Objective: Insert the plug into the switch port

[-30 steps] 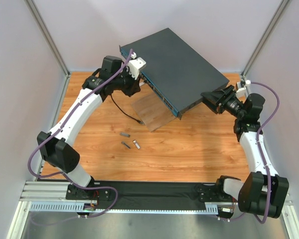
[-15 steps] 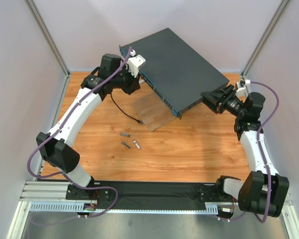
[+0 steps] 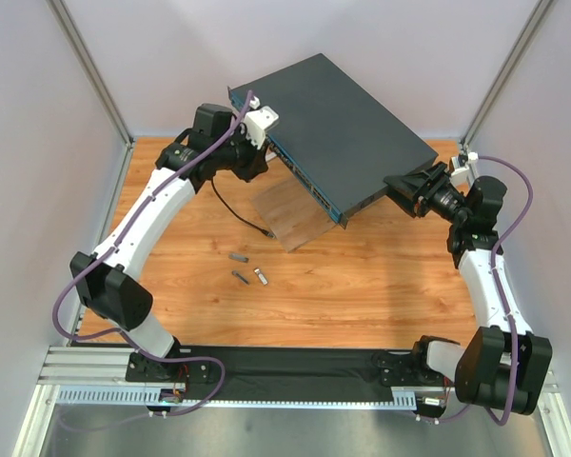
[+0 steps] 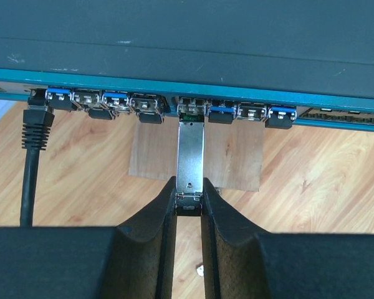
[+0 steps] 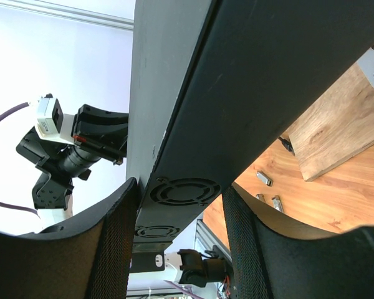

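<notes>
The switch [image 3: 335, 122] is a flat dark grey box lying at an angle, its teal front edge [image 4: 174, 92] carrying a row of small ports. My left gripper [image 4: 189, 188] is shut on the near end of a silver plug [image 4: 191, 152]. The plug's far end sits in the mouth of a port near the middle of the row. In the top view the left gripper [image 3: 268, 150] is against the switch's front edge. My right gripper [image 5: 181, 187] is shut on the switch's vented end [image 5: 186, 190], one finger on each face, at its right corner [image 3: 400, 187].
A pale wooden board [image 3: 291, 215] lies under the switch's front edge. A black cable [image 4: 35, 134] is plugged into the leftmost port and trails over the table [image 3: 231, 208]. Three small loose metal plugs [image 3: 251, 274] lie on the wooden tabletop nearer the arm bases.
The left wrist has barely moved. The right arm and the switch have not moved.
</notes>
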